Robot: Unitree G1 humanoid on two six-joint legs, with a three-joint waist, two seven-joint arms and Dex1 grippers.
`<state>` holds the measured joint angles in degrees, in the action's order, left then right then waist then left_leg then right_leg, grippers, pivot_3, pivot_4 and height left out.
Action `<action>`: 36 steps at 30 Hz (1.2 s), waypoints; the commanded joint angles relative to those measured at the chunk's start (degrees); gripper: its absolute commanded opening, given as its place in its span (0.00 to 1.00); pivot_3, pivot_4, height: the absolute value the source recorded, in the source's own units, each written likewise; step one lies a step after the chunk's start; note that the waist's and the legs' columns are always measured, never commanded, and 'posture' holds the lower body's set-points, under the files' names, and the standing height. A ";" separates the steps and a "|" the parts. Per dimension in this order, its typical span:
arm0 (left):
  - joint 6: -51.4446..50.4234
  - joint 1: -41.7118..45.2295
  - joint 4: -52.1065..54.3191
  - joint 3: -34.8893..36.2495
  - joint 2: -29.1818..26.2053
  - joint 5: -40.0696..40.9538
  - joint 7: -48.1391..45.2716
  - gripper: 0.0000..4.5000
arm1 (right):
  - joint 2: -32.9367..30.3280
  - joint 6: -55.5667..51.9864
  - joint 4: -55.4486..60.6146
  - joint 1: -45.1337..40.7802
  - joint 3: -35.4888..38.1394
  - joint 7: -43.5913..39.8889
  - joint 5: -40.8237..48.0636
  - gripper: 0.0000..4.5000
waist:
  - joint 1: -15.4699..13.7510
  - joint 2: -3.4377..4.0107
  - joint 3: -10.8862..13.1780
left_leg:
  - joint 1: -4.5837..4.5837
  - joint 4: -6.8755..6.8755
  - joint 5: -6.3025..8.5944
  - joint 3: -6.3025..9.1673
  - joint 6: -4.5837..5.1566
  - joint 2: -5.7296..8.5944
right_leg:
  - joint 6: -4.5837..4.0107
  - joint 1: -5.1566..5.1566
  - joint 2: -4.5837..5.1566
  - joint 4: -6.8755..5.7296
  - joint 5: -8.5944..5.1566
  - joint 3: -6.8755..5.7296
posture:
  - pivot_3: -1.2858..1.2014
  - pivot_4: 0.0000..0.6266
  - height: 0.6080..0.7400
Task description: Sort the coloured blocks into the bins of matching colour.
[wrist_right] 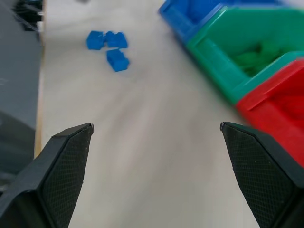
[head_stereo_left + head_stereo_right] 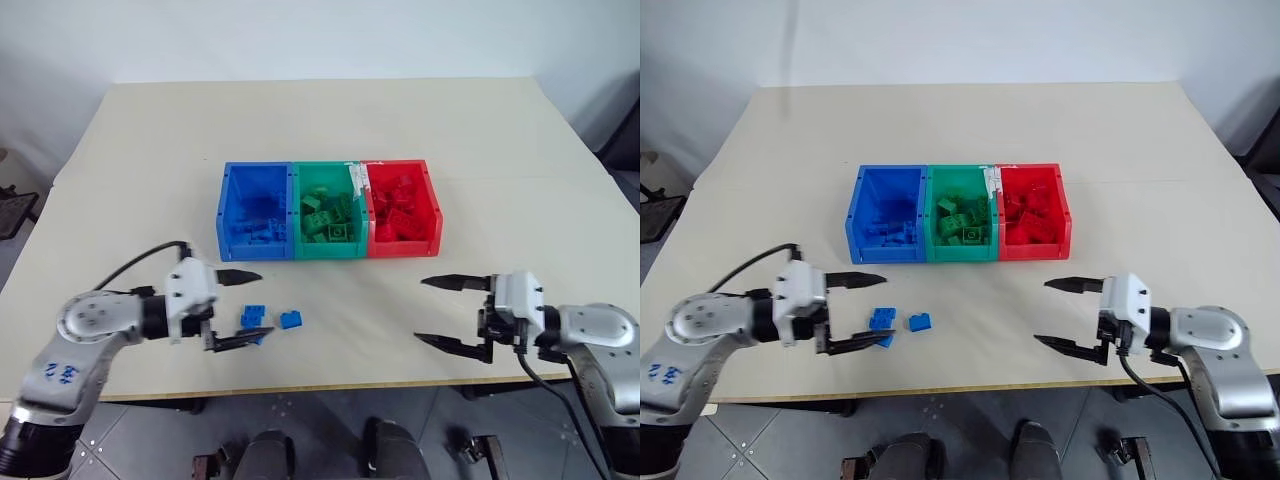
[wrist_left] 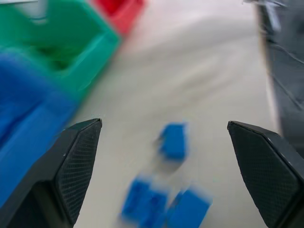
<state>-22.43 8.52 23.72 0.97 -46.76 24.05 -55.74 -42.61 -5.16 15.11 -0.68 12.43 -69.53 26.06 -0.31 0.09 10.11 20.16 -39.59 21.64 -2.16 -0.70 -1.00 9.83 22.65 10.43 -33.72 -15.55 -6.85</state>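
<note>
**Holding both grippers spread wide, nothing gripped**

Spreading my left gripper (image 2: 238,309) wide in the lower left of the head view: one black finger up near the blue bin's front, the other low, its tip right at the loose blue blocks (image 2: 256,320), maybe touching — can't tell. Nothing pinched btwn the fingers. In the left wrist view the fingers (image 3: 76,161) frame those blocks: one lone brick (image 3: 174,140) mid-frame, a clump of abt two lower down, all resting on the table.

My right gripper (image 2: 438,312) sits lower right of the head view, fingers just as far apart, empty, pointing toward frame centre. It's well apart from any block; bare table under it.

Outward from there: loose blue blocks lie on the table (image 2: 400,140) just below the blue bin, lower-left of centre — a small pair w/ one more (image 2: 291,320) just right of them. In the right wrist view they show as three bricks (image 1: 108,45) in the upper left.

Bins stand in a row at frame centre, joined side by side: blue bin (image 2: 255,211) on the left, green bin (image 2: 329,211) in the middle, red bin (image 2: 402,208) on the right. Each holds blocks of its own colour. A white strip sits on the rim btwn green & red.
</note>
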 commanded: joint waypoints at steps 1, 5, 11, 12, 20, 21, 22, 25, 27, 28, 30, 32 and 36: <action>-7.79 4.26 2.99 -7.52 -0.92 -4.51 2.47 1.00 | -0.44 -1.60 7.62 4.83 2.99 3.30 1.89 0.99 | -0.42 0.00 0.00 | 0.00 -0.01 0.00 0.00 0.00 0.00 | 0.00 0.00 -0.01 -0.01 0.00 0.00 | 0.52 0.24 1.00; -7.88 9.81 -1.62 -15.05 0.97 -11.65 3.88 1.00 | -0.17 -2.84 12.63 8.76 3.65 5.92 2.60 0.99 | -0.96 0.00 0.00 | 0.01 -0.13 0.00 -0.08 0.01 0.01 | -0.03 -0.02 -0.01 0.05 0.01 0.10 | 0.52 0.24 1.00; -10.09 14.58 -6.79 -17.47 1.06 -14.33 2.29 0.80 | 0.19 -5.55 19.76 12.71 1.94 9.90 3.53 1.00 | -1.20 -0.01 0.00 | 0.04 -0.20 0.03 -0.07 0.07 0.02 | -0.03 -0.04 -0.02 0.06 0.01 0.10 | 0.52 0.24 1.00; -10.59 15.31 -7.35 -18.00 0.76 -14.50 1.39 0.73 | 0.27 -5.47 20.41 13.53 1.74 10.04 3.59 1.00 | -1.21 -0.01 0.00 | 0.06 -0.22 0.04 -0.08 0.08 0.02 | -0.03 -0.04 -0.02 0.07 0.01 0.09 | 0.52 0.24 1.00; -9.28 21.38 -12.56 -21.16 5.30 -15.11 -2.22 0.14 | -0.83 -6.18 22.40 15.53 1.89 10.72 3.79 1.00 | -1.40 -0.02 0.01 | 0.07 -0.39 0.09 -0.07 0.16 0.03 | -0.03 -0.12 -0.01 0.07 0.01 0.10 | 0.52 0.24 1.00; -8.53 21.97 -13.55 -21.34 6.26 -15.23 -2.38 0.07 | -0.89 -6.32 22.60 15.78 2.20 11.06 3.68 1.00 | -1.41 -0.02 0.01 | 0.07 -0.40 0.09 -0.07 0.17 0.03 | -0.03 -0.12 -0.01 0.07 0.01 0.10 | 0.52 0.24 1.00; -7.04 22.29 -14.76 -21.08 7.19 -15.08 -2.69 0.01 | -0.93 -6.48 23.09 16.31 2.40 11.43 3.46 1.00 | -1.43 -0.02 0.01 | 0.07 -0.40 0.09 -0.07 0.18 0.04 | -0.03 -0.12 0.00 0.07 0.01 0.10 | 0.52 0.24 1.00; -4.44 22.15 -15.66 -20.17 8.73 -14.44 -3.53 0.01 | -0.81 -6.07 23.15 17.83 2.97 11.62 3.30 1.00 | -1.33 -0.02 0.01 | 0.08 -0.40 0.09 -0.07 0.18 0.04 | -0.03 -0.12 -0.01 0.07 0.01 0.09 | 0.52 0.24 1.00; -2.81 21.18 -15.38 -19.48 8.02 -14.17 -4.86 0.01 | -0.71 -6.19 22.79 17.87 2.93 12.04 3.39 1.00 | -1.31 -0.02 0.01 | 0.08 -0.39 0.09 -0.07 0.18 0.04 | -0.03 -0.11 -0.01 0.07 0.01 0.09 | 0.52 0.24 1.00; -1.97 20.73 -15.48 -19.17 7.70 -14.36 -5.05 0.01 | -0.70 -6.11 22.34 17.72 2.93 12.11 3.31 1.00 | -1.18 -0.02 0.01 | 0.07 -0.40 0.09 -0.07 0.18 0.04 | -0.03 -0.11 -0.01 0.07 0.01 0.09 | 0.52 0.24 1.00; 0.06 19.79 -15.70 -18.31 7.52 -14.07 -5.51 0.01 | -1.02 -5.55 20.95 17.35 2.97 11.67 2.77 1.00 | -1.12 -0.02 0.01 | 0.05 -0.39 0.09 -0.08 0.18 0.03 | -0.03 -0.11 -0.01 0.06 0.01 0.10 | 0.52 0.24 1.00; 1.52 19.05 -15.37 -17.09 7.97 -13.56 -5.45 0.01 | -1.21 -5.49 20.00 16.92 3.37 11.54 2.83 1.00 | -1.18 -0.02 0.01 | 0.06 -0.40 0.09 -0.07 0.18 0.03 | -0.03 -0.11 -0.01 0.06 0.01 0.10 | 0.52 0.24 1.00; 1.85 17.90 -13.03 -16.42 7.00 -12.10 -8.16 0.14 | -2.14 -5.82 19.24 16.45 4.18 10.88 3.43 1.00 | -1.44 -0.03 0.01 | 0.09 -0.45 0.10 -0.06 0.19 0.04 | -0.03 -0.13 0.00 0.07 0.01 0.10 | 0.52 0.24 1.00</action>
<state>-21.52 26.62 8.22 -16.21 -39.13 10.47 -62.27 -43.96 -11.35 34.02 15.89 14.37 -58.23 28.52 -1.75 0.06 10.12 20.24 -40.05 21.75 -2.23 -0.50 -0.96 9.80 22.52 10.43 -33.65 -15.54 -6.75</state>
